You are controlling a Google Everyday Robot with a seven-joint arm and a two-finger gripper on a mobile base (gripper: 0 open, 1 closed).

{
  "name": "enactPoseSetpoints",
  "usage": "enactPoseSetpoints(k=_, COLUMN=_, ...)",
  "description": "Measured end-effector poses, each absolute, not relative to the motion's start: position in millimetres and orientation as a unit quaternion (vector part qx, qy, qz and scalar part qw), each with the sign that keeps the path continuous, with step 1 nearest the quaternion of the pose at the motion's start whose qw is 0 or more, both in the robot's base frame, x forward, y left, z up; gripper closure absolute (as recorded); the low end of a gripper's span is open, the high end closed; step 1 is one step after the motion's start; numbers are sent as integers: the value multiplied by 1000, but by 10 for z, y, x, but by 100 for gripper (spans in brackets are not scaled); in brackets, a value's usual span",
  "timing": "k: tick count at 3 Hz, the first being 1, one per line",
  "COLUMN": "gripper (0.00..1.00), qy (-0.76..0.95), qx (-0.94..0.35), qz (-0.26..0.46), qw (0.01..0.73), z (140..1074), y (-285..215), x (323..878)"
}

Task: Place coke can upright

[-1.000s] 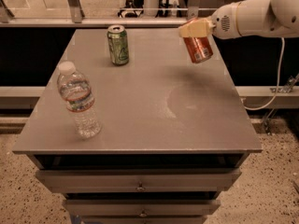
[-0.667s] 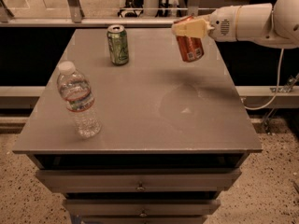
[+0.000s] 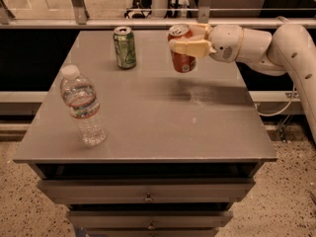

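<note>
- Since a second ago the tool (image 3: 180, 42) has carried the coke can (image 3: 182, 63) leftward over the far part of the tabletop (image 3: 163, 127), closer to the green can (image 3: 124, 47) but still clearly apart from it.
- The can's lean has gone; it now hangs close to upright, silver top up.
- Tool state: fingers (image 3: 191, 47) clamped across the can's upper half, can firmly held, not released.
- The can is in the air near the far edge of the tabletop. A dark shadow lies below and to its right, so we judge it is not yet touching down.
- For the task: orientation looks about right, so we judge what remains is lowering and letting go. Not done yet.
- The water bottle (image 3: 84, 107) stands at front left, well apart and out of the way.
- Hard to see: the far finger is mostly behind the can, and the near finger covers part of the label.
- We cannot tell how far the can's base is above the surface.
- The arm (image 3: 276, 46) is cut off at the right edge; base not in view.
</note>
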State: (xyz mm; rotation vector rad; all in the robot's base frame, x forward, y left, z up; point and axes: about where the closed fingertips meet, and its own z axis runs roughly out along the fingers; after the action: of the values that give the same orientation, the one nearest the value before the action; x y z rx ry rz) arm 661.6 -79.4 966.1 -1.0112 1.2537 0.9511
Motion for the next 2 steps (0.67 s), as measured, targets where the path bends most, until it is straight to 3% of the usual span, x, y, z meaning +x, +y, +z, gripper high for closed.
enactPoseSetpoints(k=2, gripper=100, qy=511, qx=-469, qz=399, qw=599, z=9284, y=-895, x=6528)
